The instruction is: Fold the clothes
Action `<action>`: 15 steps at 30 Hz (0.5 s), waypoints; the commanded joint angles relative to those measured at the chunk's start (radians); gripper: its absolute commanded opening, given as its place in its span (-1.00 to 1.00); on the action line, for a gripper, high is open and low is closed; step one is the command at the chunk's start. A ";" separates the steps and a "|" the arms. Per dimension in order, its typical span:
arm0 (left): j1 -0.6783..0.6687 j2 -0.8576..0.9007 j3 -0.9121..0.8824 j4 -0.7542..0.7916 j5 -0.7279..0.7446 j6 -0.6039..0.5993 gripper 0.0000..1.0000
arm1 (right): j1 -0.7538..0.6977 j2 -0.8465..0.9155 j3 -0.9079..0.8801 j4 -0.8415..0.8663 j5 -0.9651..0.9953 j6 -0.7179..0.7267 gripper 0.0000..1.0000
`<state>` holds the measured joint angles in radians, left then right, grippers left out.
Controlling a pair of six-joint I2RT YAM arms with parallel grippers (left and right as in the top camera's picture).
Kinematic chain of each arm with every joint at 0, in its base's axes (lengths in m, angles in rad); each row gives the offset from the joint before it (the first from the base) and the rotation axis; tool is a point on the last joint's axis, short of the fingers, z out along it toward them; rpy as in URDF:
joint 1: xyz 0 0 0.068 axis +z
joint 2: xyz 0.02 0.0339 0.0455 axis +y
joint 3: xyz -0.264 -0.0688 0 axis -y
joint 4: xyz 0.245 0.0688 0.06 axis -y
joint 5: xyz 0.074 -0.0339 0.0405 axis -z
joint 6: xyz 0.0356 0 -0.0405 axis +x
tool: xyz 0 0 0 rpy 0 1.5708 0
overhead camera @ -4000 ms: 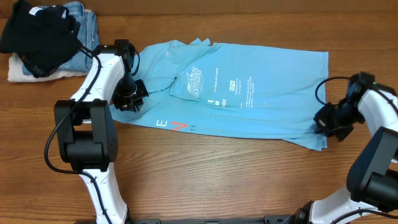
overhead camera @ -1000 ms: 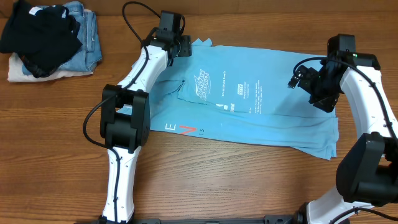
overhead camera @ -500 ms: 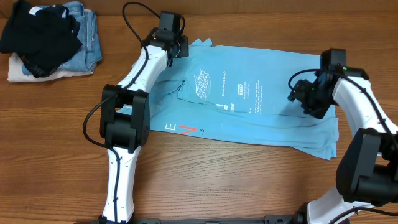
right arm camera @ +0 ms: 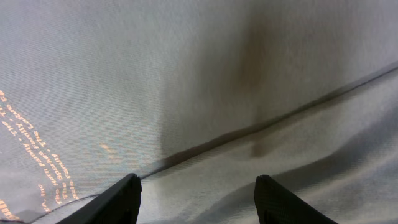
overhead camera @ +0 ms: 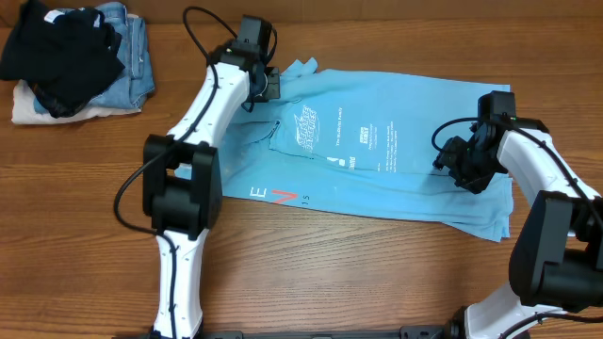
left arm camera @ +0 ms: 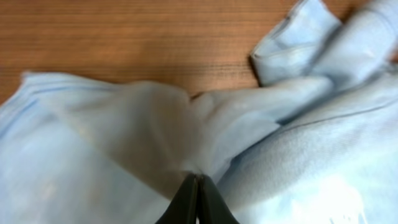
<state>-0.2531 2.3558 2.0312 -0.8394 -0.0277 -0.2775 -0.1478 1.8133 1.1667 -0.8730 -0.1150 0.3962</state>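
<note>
One wood table [overhead camera: 377, 282] w/ T-shirt [overhead camera: 415, 193], garment pile [overhead camera: 71, 56].

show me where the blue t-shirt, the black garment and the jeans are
blue t-shirt [overhead camera: 396, 193], overhead view, plain fabric below the white print
black garment [overhead camera: 61, 47], overhead view, middle of the crumpled heap
jeans [overhead camera: 139, 61], overhead view, denim edge showing right of the black garment

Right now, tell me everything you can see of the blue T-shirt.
The light-blue T-shirt lies mostly flat on the wooden table, partly folded, white print up, red-and-white lettering near its front-left edge. Soft, wrinkled cloth. The left gripper pinches a fold at its far-left corner; the right gripper sits over its right end, open.
</note>
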 commanded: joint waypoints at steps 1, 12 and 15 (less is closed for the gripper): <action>0.006 -0.066 0.014 -0.074 -0.029 0.004 -0.91 | 0.005 0.013 -0.016 0.008 0.009 0.026 0.25; 0.006 -0.065 0.014 -0.094 -0.077 0.002 0.94 | 0.005 0.013 -0.018 0.008 -0.029 0.026 0.25; 0.006 -0.065 0.014 -0.014 -0.075 0.005 1.00 | 0.005 0.013 -0.018 0.008 -0.028 0.026 0.27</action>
<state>-0.2531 2.3058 2.0350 -0.8948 -0.0917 -0.2810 -0.1478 1.8133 1.1564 -0.8707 -0.1310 0.4160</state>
